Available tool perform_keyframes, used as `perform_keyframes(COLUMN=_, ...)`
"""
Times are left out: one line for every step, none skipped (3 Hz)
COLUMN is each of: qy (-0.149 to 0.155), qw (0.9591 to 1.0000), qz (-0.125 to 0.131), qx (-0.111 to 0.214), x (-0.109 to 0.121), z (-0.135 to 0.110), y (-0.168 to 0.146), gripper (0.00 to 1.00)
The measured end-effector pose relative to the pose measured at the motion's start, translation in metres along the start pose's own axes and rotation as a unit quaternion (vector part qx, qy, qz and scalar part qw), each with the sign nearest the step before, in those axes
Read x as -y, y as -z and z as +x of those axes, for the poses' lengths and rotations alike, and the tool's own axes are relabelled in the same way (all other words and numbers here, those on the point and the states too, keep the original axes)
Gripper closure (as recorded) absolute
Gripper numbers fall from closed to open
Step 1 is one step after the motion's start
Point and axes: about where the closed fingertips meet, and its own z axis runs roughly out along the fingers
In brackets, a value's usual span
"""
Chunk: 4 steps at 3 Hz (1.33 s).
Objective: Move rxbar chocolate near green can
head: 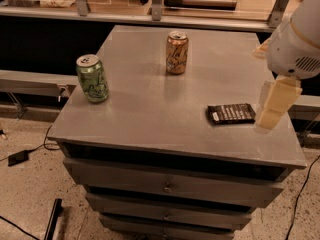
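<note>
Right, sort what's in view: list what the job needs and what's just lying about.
For the job: rxbar chocolate, flat on the drawer cabinet, right front; green can, upright near the left edge; pincer, hanging just right of the bar.
Lying about: orange-tan can, upright at the back middle; black adapter on the floor, left.
</note>
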Motion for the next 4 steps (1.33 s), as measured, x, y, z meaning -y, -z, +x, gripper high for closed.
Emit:
perform_keyframes(qy=0.022, qw=0.9992, qz=-0.033, qx=-0.004, x=0.009, z=-0.004, y=-0.043, gripper=0.00)
perform_keyframes(qy=0.020, qw=0.9992, qz=-0.034, qx=-0.010, x=0.009, z=-0.003, y=-0.045, gripper=0.00)
perform_keyframes(qy=0.032, qw=0.9989, qz=-0.033, qx=-0.010, x=0.019, z=0.006, y=-0.055, gripper=0.00)
perform_keyframes(qy=0.046, qw=0.9982, qz=-0.036, qx=-0.011, x=0.028, z=0.013, y=-0.065, gripper=0.00)
